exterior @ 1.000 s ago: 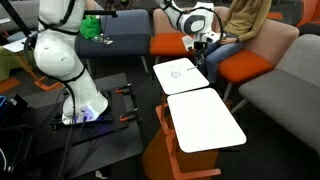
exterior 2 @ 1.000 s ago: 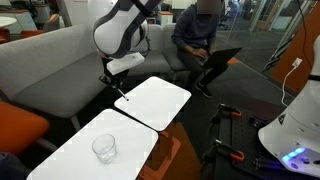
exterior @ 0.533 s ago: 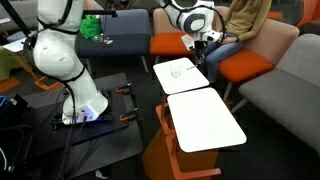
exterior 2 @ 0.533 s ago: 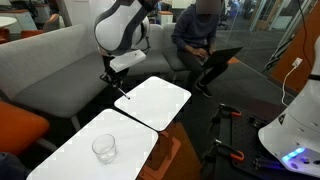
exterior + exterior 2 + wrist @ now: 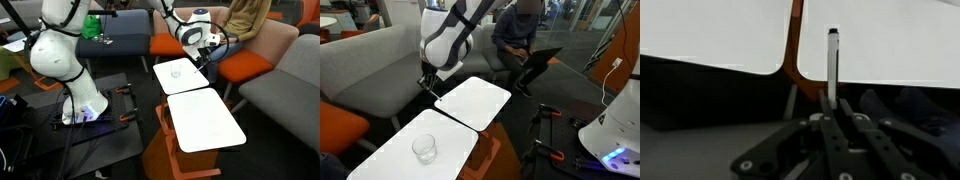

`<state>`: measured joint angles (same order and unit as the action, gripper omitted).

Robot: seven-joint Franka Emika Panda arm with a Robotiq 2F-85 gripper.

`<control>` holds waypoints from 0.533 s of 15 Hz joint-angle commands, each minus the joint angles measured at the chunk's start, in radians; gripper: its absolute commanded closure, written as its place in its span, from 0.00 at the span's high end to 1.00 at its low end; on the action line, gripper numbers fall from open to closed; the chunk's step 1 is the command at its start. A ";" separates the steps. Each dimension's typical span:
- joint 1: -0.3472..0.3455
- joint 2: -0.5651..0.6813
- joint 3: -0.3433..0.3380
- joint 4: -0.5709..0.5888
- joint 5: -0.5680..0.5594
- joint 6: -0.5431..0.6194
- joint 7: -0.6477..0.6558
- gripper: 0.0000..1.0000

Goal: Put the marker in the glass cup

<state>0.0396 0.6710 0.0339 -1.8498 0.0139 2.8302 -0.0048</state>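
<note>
In the wrist view my gripper [image 5: 832, 102] is shut on the marker [image 5: 832, 62], a thin stick pointing straight out from the fingers toward two white tabletops. In both exterior views the gripper [image 5: 428, 84] [image 5: 206, 56] hangs at the edge of the white tabletop [image 5: 472, 102] nearest the seated person. The marker can be seen there. The glass cup [image 5: 424, 148] stands upright and empty on the same white tabletop, a short way from the gripper. I cannot make out the cup in the wrist view.
A person with a laptop [image 5: 535, 62] sits on the sofa just behind the gripper. Grey and orange seats [image 5: 245, 66] ring the tables. An orange gap [image 5: 795, 40] separates the two tabletops. The robot base [image 5: 85, 105] stands on a black platform beside them.
The arm has moved slightly lower and to the side. The marker stays gripped. The cup has not moved.
</note>
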 commanded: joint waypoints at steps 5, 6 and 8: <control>-0.296 0.071 0.381 -0.037 -0.011 0.267 -0.388 0.03; -0.360 0.098 0.457 -0.036 -0.023 0.282 -0.444 0.03; -0.475 0.156 0.593 -0.034 -0.060 0.292 -0.551 0.03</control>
<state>-0.2761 0.7539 0.4508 -1.8783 0.0059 3.0654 -0.4166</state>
